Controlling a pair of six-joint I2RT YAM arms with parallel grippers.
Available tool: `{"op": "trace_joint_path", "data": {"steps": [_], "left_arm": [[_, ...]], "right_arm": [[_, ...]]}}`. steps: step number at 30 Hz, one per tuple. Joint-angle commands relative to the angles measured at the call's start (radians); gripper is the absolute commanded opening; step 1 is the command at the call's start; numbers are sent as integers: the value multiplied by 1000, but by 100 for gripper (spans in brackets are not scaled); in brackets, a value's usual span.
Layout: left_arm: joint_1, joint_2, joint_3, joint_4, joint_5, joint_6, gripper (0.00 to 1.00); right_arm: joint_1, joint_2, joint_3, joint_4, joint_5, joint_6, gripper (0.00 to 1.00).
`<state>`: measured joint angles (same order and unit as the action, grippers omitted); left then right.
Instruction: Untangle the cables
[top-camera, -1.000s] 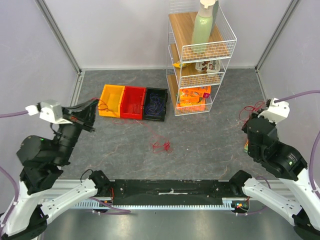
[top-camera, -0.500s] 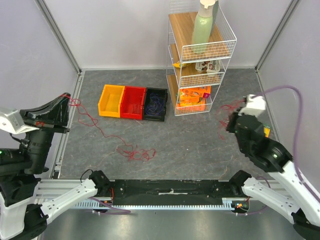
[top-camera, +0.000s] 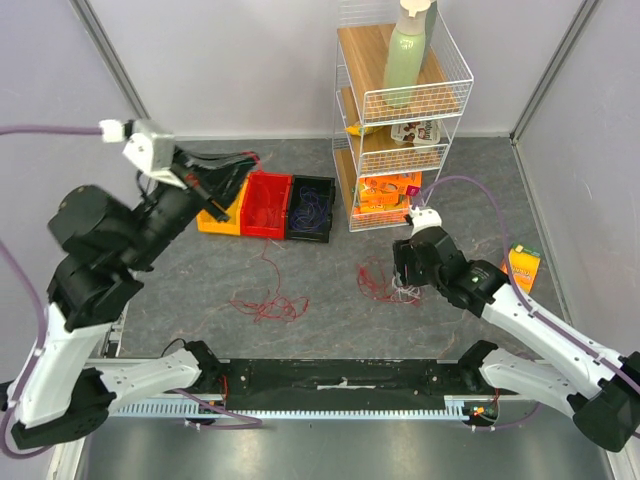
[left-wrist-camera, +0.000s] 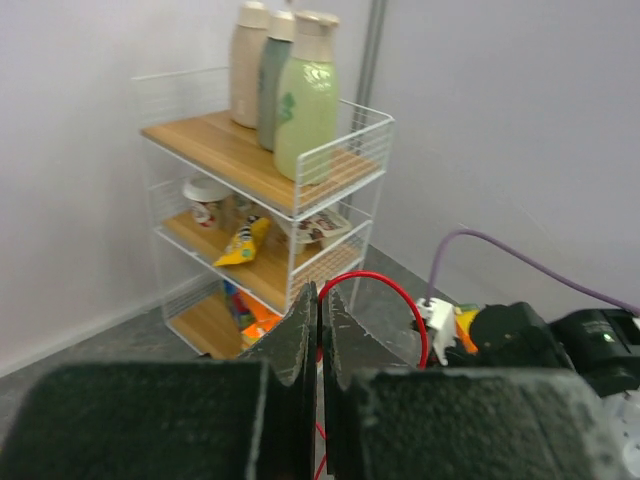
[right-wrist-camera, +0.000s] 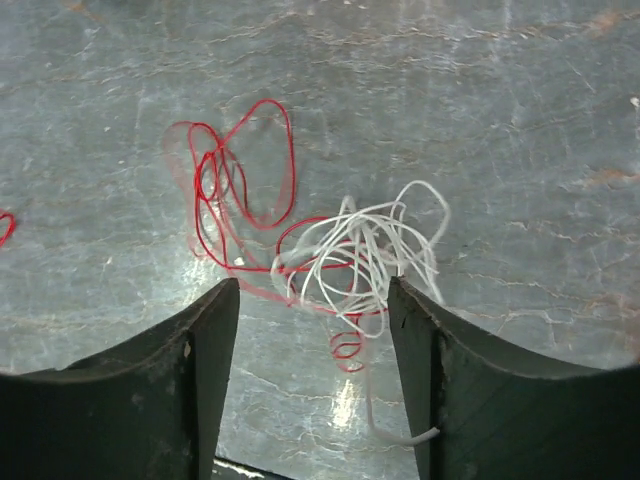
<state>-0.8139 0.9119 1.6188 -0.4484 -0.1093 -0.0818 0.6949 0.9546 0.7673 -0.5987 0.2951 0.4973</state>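
My left gripper (top-camera: 238, 163) is raised over the bins and shut on a red cable (left-wrist-camera: 425, 310), which loops out beside its closed tips (left-wrist-camera: 320, 292). From there a thin red strand drops to a loose red clump (top-camera: 264, 302) on the floor. My right gripper (top-camera: 404, 277) is low near the middle of the floor and open. In the right wrist view a tangle of white cable (right-wrist-camera: 370, 250) and red cable (right-wrist-camera: 228, 185) lies on the floor just beyond its spread fingers (right-wrist-camera: 215, 380), a white strand's end touching the right one.
Yellow (top-camera: 214, 216), red (top-camera: 268, 205) and black (top-camera: 312, 208) bins stand in a row at the back; purplish cables lie in the black one. A wire shelf rack (top-camera: 400, 130) with bottles and snacks stands to their right. A small orange box (top-camera: 522, 268) lies at the right.
The left arm swung up and to the right with the red cable; the floor clump stayed about where it was. The right arm came down to the middle floor and opened, leaving the red and white tangle there.
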Motion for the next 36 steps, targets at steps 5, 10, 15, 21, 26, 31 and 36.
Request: {"op": "trace_joint_path", "data": {"steps": [5, 10, 15, 21, 26, 31, 36], "left_arm": [[1, 93, 124, 3, 194, -125, 2], [-1, 113, 174, 22, 255, -153, 2], [1, 120, 191, 20, 280, -173, 2], [-1, 110, 182, 17, 278, -180, 2], [1, 104, 181, 14, 273, -179, 2], [1, 91, 171, 5, 255, -164, 2], [-1, 70, 150, -16, 201, -130, 2]], "right_arm": [[3, -47, 1, 264, -438, -100, 83], [84, 2, -88, 667, -606, -17, 90], [205, 107, -47, 934, -605, -41, 91], [284, 229, 7, 1125, -593, -97, 91], [337, 301, 64, 1223, -614, -112, 87], [359, 371, 96, 1244, -610, -66, 57], [364, 302, 78, 1021, -273, -63, 0]]}}
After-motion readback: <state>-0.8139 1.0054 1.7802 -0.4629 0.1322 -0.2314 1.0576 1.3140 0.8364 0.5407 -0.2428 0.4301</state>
